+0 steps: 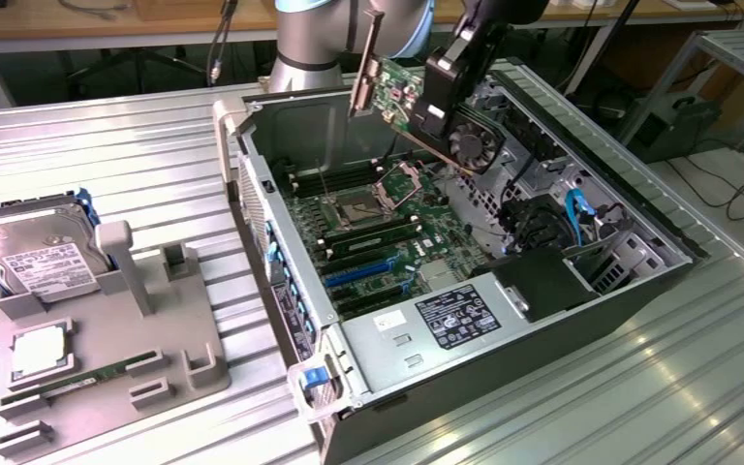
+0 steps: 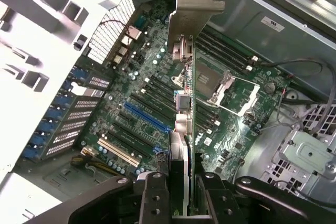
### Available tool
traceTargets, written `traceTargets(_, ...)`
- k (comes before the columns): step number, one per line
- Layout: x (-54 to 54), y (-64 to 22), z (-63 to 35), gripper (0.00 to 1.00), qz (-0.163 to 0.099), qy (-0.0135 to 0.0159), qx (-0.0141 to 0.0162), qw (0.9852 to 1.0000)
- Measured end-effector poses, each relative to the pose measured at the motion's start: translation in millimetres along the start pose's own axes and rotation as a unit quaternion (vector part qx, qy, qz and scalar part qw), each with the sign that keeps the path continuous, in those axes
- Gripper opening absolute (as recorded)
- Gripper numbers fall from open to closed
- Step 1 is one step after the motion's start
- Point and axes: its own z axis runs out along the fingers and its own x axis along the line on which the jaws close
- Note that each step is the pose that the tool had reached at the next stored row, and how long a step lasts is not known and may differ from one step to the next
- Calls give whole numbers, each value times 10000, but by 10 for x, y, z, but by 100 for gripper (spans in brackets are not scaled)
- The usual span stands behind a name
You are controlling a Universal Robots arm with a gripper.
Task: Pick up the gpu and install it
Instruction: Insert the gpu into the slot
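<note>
Clamping gpu [image 1: 398, 94] edgewise inside hand [image 2: 185, 187], above motherboard [image 2: 131, 95]

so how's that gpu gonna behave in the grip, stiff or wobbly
Probably stiff: the gpu is a rigid board held edge-on in the gripper. Its fan and metal bracket likely make it unevenly weighted, so it may pivot. Exposed components look fragile.
</note>
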Motion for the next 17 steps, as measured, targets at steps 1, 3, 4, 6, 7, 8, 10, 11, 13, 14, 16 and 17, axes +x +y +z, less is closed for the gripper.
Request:
traceTargets(1,0,0,0,27,-47,4,1,10000)
traceTargets(3,1,-1,0,27,-146,13,3,9999)
traceTargets(4,0,-1,0,27,-199,18,3,9998)
traceTargets(6,1,-1,0,27,-294,27,5,9996)
traceTargets(7,1,-2,0,27,-384,35,7,9993)
traceTargets(8,1,-2,0,27,-437,40,7,9990)
traceTargets(10,1,-2,0,27,-522,48,9,9986)
traceTargets(11,1,-2,0,27,-560,51,10,9984)
traceTargets(13,1,-2,0,27,-670,61,12,9977)
traceTargets(14,2,-2,0,27,-713,65,12,9974)
traceTargets(16,2,-3,0,27,-801,73,14,9968)
traceTargets(17,2,-3,0,27,-843,77,15,9964)
